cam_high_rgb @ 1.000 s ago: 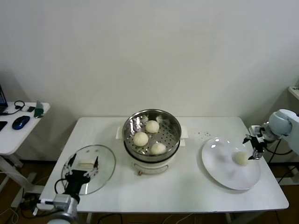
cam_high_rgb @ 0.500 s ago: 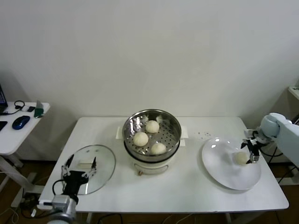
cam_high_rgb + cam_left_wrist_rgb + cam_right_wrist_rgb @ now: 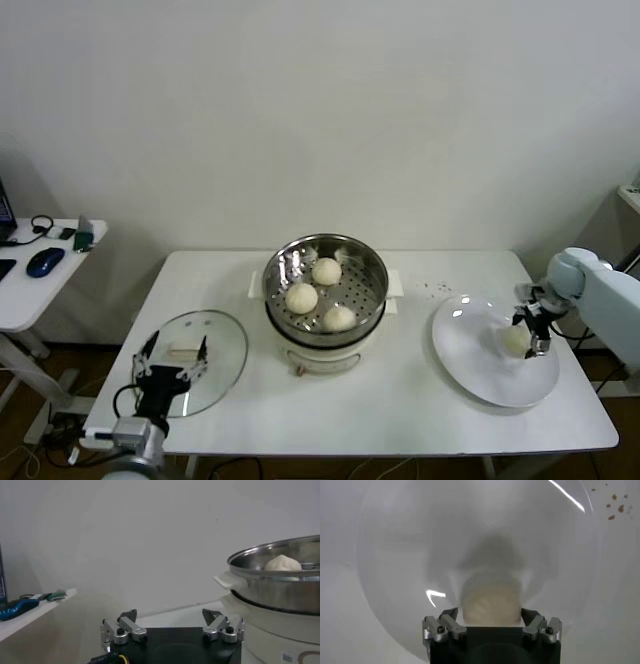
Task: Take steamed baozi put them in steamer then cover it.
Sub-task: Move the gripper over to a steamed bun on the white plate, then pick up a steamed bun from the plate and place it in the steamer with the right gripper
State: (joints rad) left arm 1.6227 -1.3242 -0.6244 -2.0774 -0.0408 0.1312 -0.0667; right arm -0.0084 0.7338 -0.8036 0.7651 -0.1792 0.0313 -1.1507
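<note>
Three steamed baozi lie on the perforated tray of the steamer at the table's middle. One more baozi sits on a white plate at the right. My right gripper is down at this bun, fingers open on either side of it; in the right wrist view the bun fills the gap of the gripper. The glass cover lies flat at the front left. My left gripper hovers open and empty over it, and shows in the left wrist view beside the steamer.
A low side table with a blue mouse stands off the left edge. Dark crumbs lie behind the plate. The plate's rim curves round the bun in the right wrist view.
My right gripper has moved straight down, so that it now straddles the bun. The left arm has barely moved.
</note>
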